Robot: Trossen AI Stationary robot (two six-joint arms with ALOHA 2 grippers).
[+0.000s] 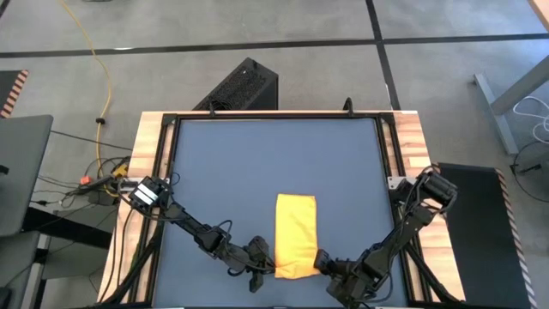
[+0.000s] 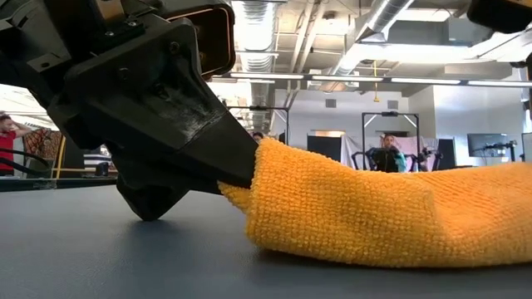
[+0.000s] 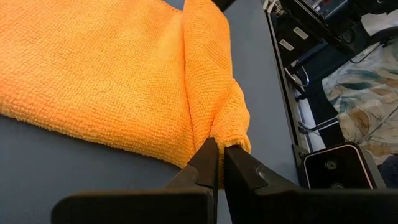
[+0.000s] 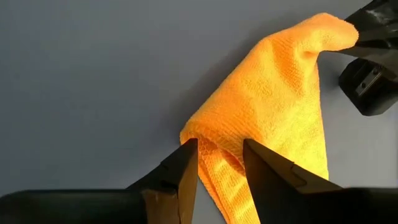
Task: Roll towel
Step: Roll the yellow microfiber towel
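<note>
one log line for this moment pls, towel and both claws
towel: near edge lifted off table | left claw: shut on near-left corner | right claw: part open at near-right corner | roll: not yet started

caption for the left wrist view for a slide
Left gripper pinching a raised corner of the orange towel on the dark tabletop.

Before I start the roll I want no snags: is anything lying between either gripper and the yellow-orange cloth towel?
Nothing visible. The left gripper is pinched on one near corner of the yellow-orange cloth towel, and the right gripper is part open at the other near corner. The dark blue-grey tabletop beyond the towel looks bare.
</note>
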